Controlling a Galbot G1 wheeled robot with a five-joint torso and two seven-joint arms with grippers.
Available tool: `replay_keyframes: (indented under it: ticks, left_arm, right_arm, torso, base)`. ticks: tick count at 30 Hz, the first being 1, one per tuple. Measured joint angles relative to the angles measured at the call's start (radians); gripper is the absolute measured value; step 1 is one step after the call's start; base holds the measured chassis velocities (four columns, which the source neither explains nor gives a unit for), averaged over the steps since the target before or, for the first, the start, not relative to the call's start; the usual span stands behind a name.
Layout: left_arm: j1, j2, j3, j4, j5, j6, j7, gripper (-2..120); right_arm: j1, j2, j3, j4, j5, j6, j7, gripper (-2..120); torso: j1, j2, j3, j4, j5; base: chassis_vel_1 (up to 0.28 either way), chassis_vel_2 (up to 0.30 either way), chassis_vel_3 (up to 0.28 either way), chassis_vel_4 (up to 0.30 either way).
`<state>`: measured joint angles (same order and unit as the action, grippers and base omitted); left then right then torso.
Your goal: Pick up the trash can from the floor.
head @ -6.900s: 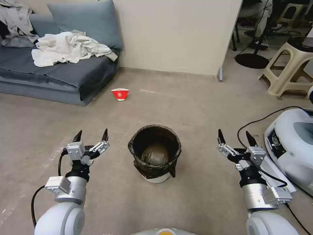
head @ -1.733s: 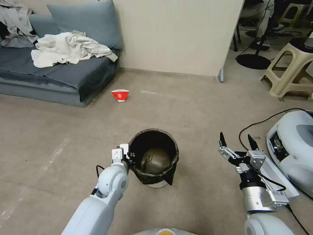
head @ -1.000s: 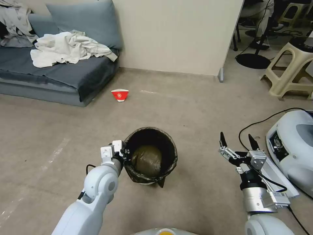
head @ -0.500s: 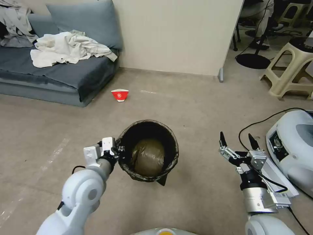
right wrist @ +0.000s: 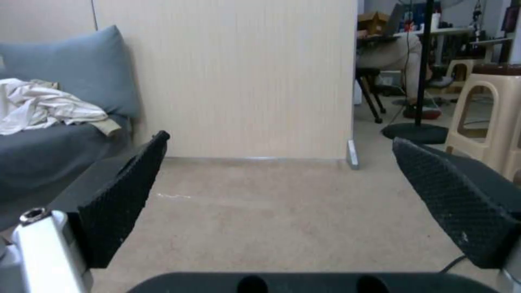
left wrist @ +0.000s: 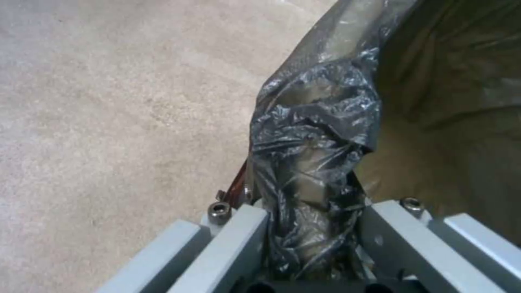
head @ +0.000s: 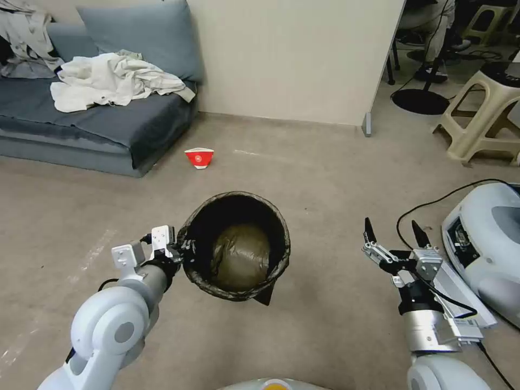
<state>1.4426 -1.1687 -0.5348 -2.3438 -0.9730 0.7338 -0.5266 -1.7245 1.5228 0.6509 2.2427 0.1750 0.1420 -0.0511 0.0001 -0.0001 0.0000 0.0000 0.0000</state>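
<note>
- Between the fingers of our left tool (head: 181, 253) we see the crinkled dark bag folded over the rim of the trash can (head: 234, 246); the tool is clamped tight on that rim, on the can's left edge.
- In the left wrist view the bag (left wrist: 312, 162) bunches up between the two pale finger blocks of the left tool (left wrist: 312, 244), with the can's dark inside on one side and the floor (left wrist: 108, 122) on the other.
- Just right of the left tool the can hangs with its mouth turned toward us, so we look at the rounded bag at its bottom; a loose flap of bag points down below it.
- We cannot tell from these views whether the can's base touches the floor (head: 325, 179).
- Well to the right of the can, our right tool (head: 392, 232) is held above the floor with its two black fingers spread wide and nothing between them.
- In the right wrist view the textured fingertips (right wrist: 125, 203) of the right tool (right wrist: 282, 203) stand far apart, with bare floor (right wrist: 271, 219) between them.
- Just right of the right tool a white machine (head: 487, 244) sits on the floor with a black cable (head: 433, 203) looping from it.
- Beyond the left tool a small red-and-white cup (head: 199, 157) stands on the floor.
- Farther still, a grey sofa (head: 92, 124) carries crumpled pale cloth (head: 114, 78).
</note>
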Motion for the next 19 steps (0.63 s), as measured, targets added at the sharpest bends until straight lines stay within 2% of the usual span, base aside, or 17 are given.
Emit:
replay_keyframes:
  ticks: [19]
  left_arm:
    - [-0.003, -0.001, 0.007, 0.012, 0.004, -0.001, 0.001, 1]
  right_arm:
    - [0.006, -0.003, 0.0, -0.006, 0.004, -0.003, 0.002, 100]
  torso:
    - [0.0, 0.0, 0.0, 0.0, 0.0]
  base:
    - [0.0, 0.0, 0.0, 0.0]
